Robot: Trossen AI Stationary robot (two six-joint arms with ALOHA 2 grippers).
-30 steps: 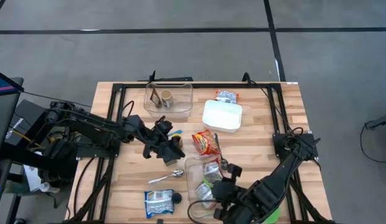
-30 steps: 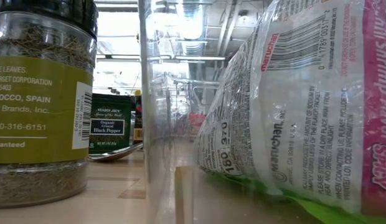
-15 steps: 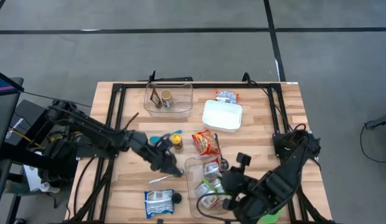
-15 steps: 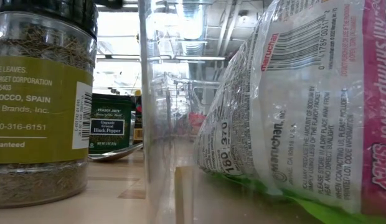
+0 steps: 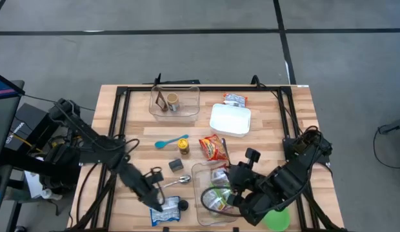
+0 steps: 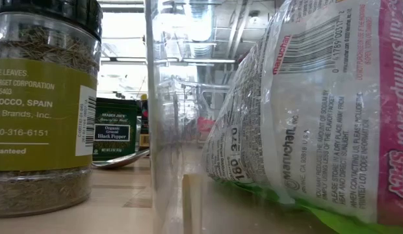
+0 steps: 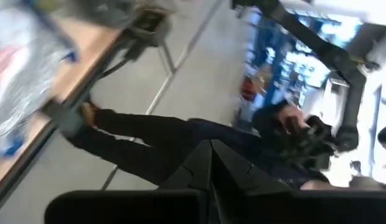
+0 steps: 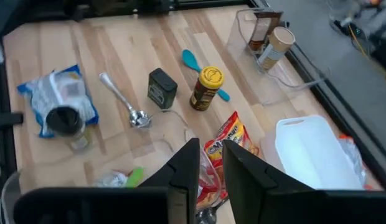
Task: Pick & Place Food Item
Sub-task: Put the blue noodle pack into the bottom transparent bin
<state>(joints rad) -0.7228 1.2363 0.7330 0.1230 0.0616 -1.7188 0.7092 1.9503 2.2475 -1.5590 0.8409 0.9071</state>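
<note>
At the near edge, the left gripper is clenched on nothing, just beside the blue-white packet, which lies on the table and is not yet picked. The right gripper hovers with parted, empty jaws over the clear container, where packets already lie. Farther off, the red noodle packet waits, so I judge the task partly done. The left wrist view shows mostly the room, so contact with the packet is unclear.

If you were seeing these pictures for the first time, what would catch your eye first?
Probably the red ramen packet at the table's centre, beside the white lidded container. Then the two arms at the near edge: the left gripper shut by a blue-white packet, the right gripper over the clear bin.
</note>
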